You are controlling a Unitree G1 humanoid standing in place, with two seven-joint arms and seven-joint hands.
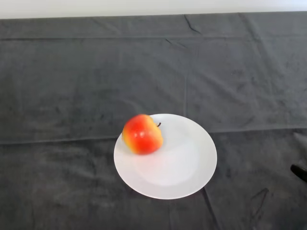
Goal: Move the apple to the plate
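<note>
A red and yellow apple (142, 134) lies on the upper left part of a white round plate (180, 167), over its rim, with its stem pointing right. The plate sits on the dark cloth a little below the middle of the head view.
The dark cloth (72, 86) covers the whole table, with creases running across it. The table's far edge (144, 15) meets a pale wall at the top. A small dark shape (299, 172) pokes in at the right edge.
</note>
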